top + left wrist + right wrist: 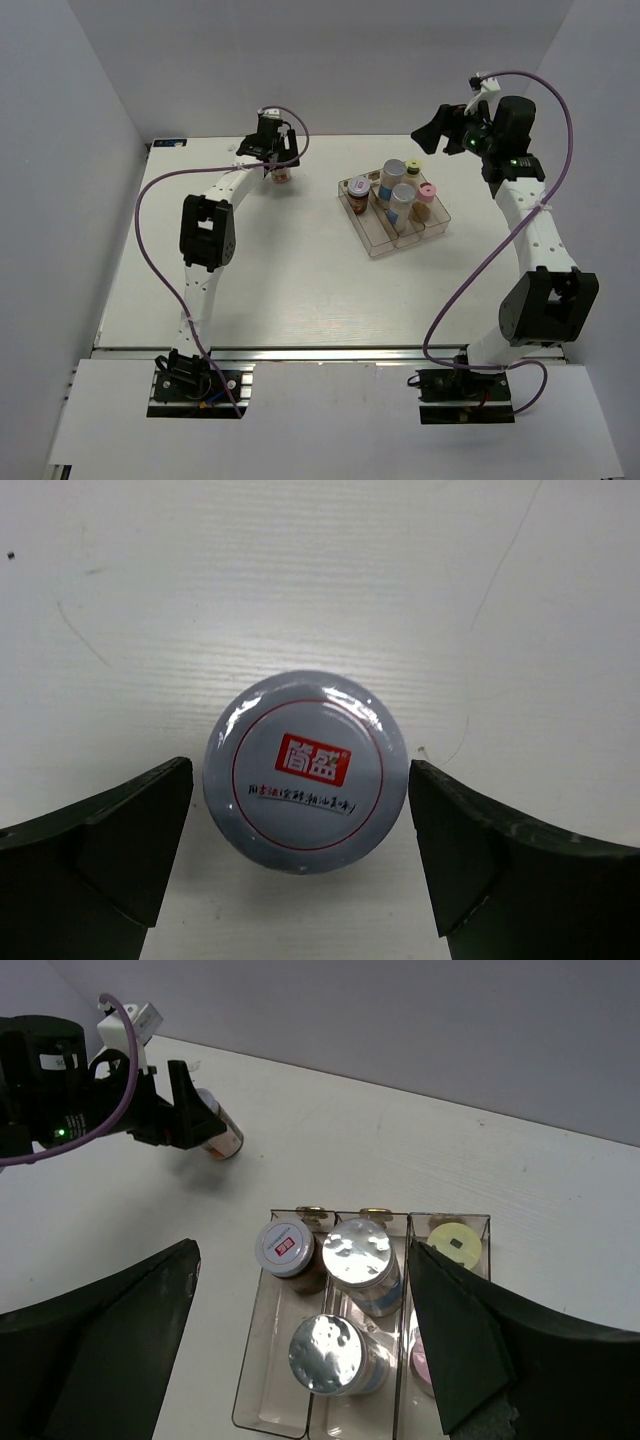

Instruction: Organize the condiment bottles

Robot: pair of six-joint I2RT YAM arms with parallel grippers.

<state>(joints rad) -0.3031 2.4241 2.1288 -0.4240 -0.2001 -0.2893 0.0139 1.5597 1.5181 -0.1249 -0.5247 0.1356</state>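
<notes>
Your left hand [299,815] is open, tilted at the upright jar [305,760], with the lid centred between the fingers, so close now. Right hand [437,128] is open, near the tray [378,250].

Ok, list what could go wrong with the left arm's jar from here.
1. The jar is round with a glossy lid. If the open left gripper closes off-centre, the jar may slip or tip.
2. The tray seems to have room only in its left compartment, next to another jar, which could get knocked.
3. The right gripper is near the tray, so the arms might collide when the jar is carried there.
</notes>
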